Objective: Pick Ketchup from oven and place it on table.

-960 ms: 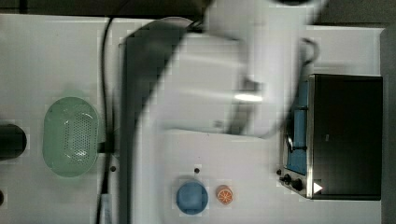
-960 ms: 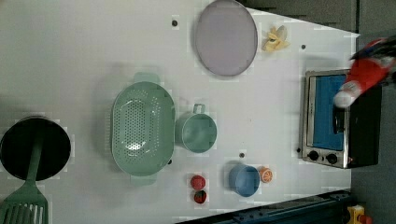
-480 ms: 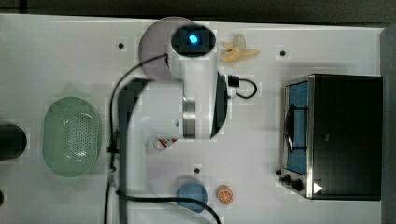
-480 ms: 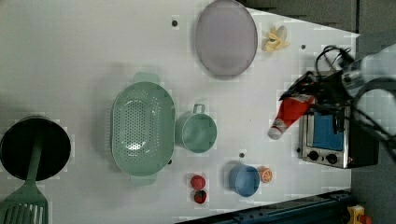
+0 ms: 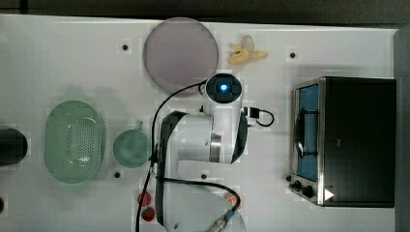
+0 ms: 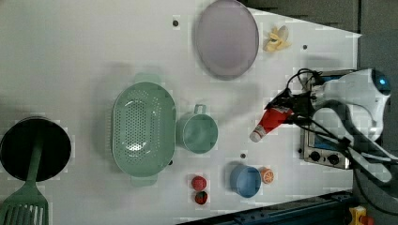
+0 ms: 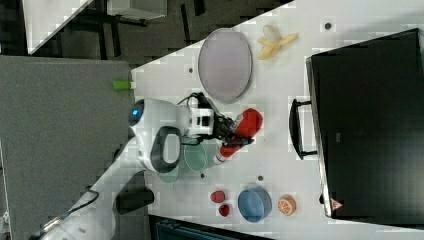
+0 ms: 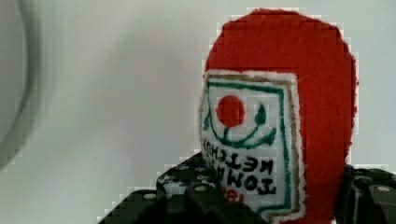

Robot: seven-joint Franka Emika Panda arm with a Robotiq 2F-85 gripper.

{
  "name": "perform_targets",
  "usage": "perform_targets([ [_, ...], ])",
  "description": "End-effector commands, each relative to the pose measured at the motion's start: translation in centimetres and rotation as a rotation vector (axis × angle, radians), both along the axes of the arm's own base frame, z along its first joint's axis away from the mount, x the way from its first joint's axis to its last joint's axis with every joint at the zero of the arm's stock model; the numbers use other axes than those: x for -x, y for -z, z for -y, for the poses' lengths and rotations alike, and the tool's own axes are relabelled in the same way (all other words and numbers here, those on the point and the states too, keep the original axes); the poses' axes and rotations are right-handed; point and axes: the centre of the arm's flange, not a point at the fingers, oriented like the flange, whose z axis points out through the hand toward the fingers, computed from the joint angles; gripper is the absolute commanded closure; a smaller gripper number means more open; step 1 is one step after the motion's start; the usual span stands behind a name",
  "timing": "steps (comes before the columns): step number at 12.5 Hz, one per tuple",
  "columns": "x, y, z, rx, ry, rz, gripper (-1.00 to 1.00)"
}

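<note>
My gripper [image 6: 292, 110] is shut on the ketchup [image 6: 271, 122], a red bottle with a white label, held by its broad end. The white cap [image 6: 255, 137] points away from the gripper, towards the green cup. In the right view the ketchup [image 7: 243, 127] hangs over the white table [image 7: 280, 150], between the grey plate and the oven's door handle, with the gripper [image 7: 229, 128] on it. The wrist view has the ketchup [image 8: 308, 88] between both fingers [image 8: 196, 198]. The oven [image 5: 358, 140] stands at the top view's right. There the arm covers the bottle.
A grey plate [image 5: 181, 53] and a banana [image 5: 246, 52] lie at the back. On the top view's left are a black pan, a green colander [image 5: 72, 141] and a green cup [image 5: 131, 149]. A blue bowl [image 6: 245, 180], an orange slice [image 6: 266, 175] and strawberries sit near the front.
The arm has swung away from the oven with the ketchup in its grip. The bottle now hangs over the table's middle, farther towards the left view's left.
</note>
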Motion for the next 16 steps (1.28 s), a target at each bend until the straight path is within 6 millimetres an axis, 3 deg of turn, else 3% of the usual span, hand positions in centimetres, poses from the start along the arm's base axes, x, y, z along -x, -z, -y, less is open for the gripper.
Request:
perform_targets([
  [1,-0.2,0.5,-1.0,0.0,0.025,0.044,-0.56],
  [3,-0.4,1.3,-0.9,0.004,0.027,0.057,-0.98],
  [5,-0.9,-0.3,-0.7,-0.001,0.034,0.083,-1.0],
  [6,-1.4,-2.3,-0.6,-0.01,0.038,0.106,-1.0],
  [8,-2.9,-8.8,-0.4,-0.037,0.047,0.167,-1.0],
  [12,-4.6,-27.1,0.0,-0.09,0.038,0.317,-1.0],
  [14,-4.7,-35.2,0.4,-0.069,0.015,0.401,-1.0],
  [16,-4.0,-40.4,0.9,-0.023,0.002,0.395,-1.0],
])
